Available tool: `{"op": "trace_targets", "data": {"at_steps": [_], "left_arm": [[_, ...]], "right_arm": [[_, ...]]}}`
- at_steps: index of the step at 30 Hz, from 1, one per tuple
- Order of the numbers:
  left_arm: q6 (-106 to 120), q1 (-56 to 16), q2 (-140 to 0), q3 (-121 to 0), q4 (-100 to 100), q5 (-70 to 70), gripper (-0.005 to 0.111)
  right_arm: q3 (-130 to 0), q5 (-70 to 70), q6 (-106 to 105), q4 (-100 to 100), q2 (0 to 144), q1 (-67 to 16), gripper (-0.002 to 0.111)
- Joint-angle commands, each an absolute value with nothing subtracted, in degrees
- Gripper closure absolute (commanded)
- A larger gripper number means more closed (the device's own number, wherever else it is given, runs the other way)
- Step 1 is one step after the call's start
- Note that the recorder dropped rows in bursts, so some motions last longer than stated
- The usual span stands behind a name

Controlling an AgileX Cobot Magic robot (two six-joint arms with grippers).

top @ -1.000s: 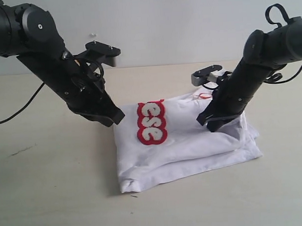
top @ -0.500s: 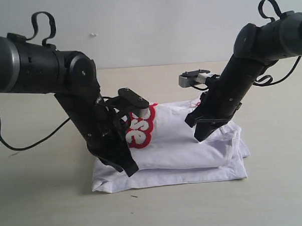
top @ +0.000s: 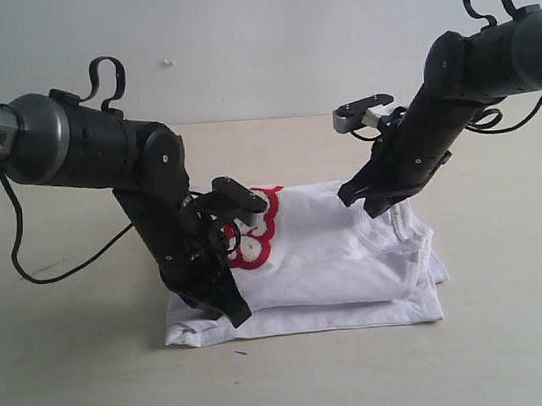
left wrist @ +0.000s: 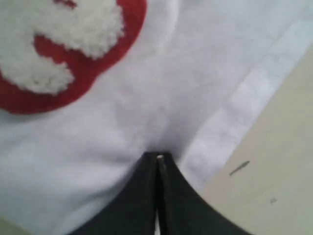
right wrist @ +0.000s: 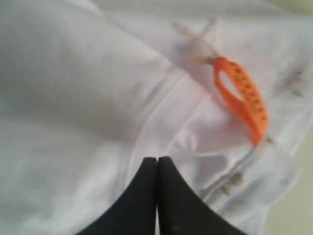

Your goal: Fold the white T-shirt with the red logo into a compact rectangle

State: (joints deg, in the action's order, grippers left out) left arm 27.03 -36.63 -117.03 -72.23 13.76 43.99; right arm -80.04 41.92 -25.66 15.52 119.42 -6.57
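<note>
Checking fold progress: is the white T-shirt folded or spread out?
Folded: the white cotton T-shirt lies in stacked layers, roughly rectangular.

Legible text: no complete word readable in any view.

The red logo (top: 253, 249) on the white T-shirt (top: 345, 254) carries raised white bubble letters. In the exterior view only about one rounded letter shows, and the left arm (top: 164, 226) covers the rest. The left wrist view shows part of one fuzzy white letter on the red patch (left wrist: 73, 49), a curved stroke whose identity cannot be told. The orange neck tag (right wrist: 242, 95) bears small dark marks, too blurred to read.
</note>
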Motion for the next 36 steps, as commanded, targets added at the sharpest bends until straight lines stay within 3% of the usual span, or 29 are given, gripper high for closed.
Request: {"op": "trace_targets", "data": {"at_steps": [1,5,10,17,25,36], "left_arm": [[26.67,-36.43,-113.87,-72.28,15.0,39.19,0.107],[26.76,-36.55,-114.82,-69.71,17.15,27.77,0.107],[26.54,-34.79,-118.05,-69.56,13.95,30.41,0.107],[26.54,-32.68,-115.81,-69.56,14.18,31.32,0.107],[26.54,-32.57,-103.6,-69.56,14.99,31.08,0.107],[20.54,-32.57,-84.29,-69.56,25.75,33.24,0.107]], "right_arm": [[-79.81,36.96,-18.99,10.25,118.91,-6.71,0.108],[-79.81,35.25,-17.17,8.73,121.96,-6.71,0.108],[-79.81,32.72,-14.34,5.13,125.42,-6.71,0.108],[-80.04,32.83,-14.29,5.36,119.33,-6.71,0.108],[-80.04,34.19,-13.77,5.6,111.1,-6.71,0.108],[-80.04,33.97,-12.3,5.92,110.88,-6.71,0.108]]}}
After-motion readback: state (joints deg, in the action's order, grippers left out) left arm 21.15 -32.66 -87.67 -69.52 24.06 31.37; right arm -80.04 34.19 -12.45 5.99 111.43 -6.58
